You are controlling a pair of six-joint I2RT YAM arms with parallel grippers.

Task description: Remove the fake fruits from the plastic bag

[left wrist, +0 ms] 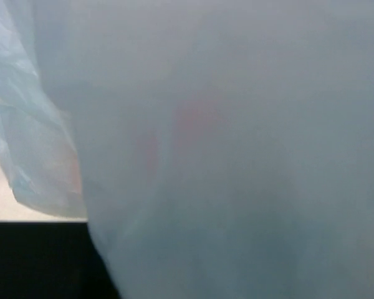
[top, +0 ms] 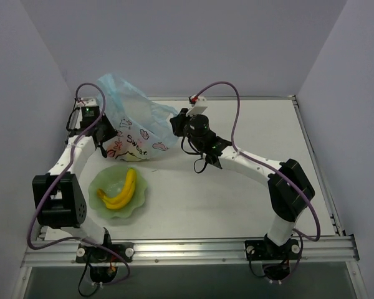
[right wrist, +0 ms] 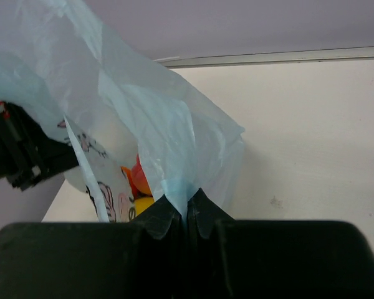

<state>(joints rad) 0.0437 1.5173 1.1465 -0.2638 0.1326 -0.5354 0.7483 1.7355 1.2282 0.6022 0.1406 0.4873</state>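
Progress: partly done, by the look of it; one fruit is out and at least two coloured pieces show inside the bag.
Banana bunch (top: 122, 190): lies in the pale green bowl (top: 98, 200) at the lower left of the top view, just below the bag and apart from it.
Plastic bag (top: 136, 121): light-blue crinkly film, bunched up on the table (top: 237, 205) at the upper left of centre in the top view, between the two grippers.
Fruits in the bag (right wrist: 137, 184): an orange-red shape above a yellow one shows through a gap in the film, low and left of centre in the right wrist view. Which fruits they are cannot be told.
Left to do: as a judgement, every fruit inside the bag has yet to come out. How many are there is hidden by the film.
Right gripper (right wrist: 186, 215): jaws pressed together on a fold of the bag's right edge, pinching the film.
Left gripper (top: 105, 136): at the bag's left side in the top view, its fingers hidden by the film. The left wrist view is filled with pale blue film and a faint pink blur near the middle. Whether this claw is open or closed cannot be told.
Writing: "Sweet" (top: 138, 142) in dark script on the bag's near side, among cartoon outline drawings.
Other labels: no brand or further text is legible in any view.
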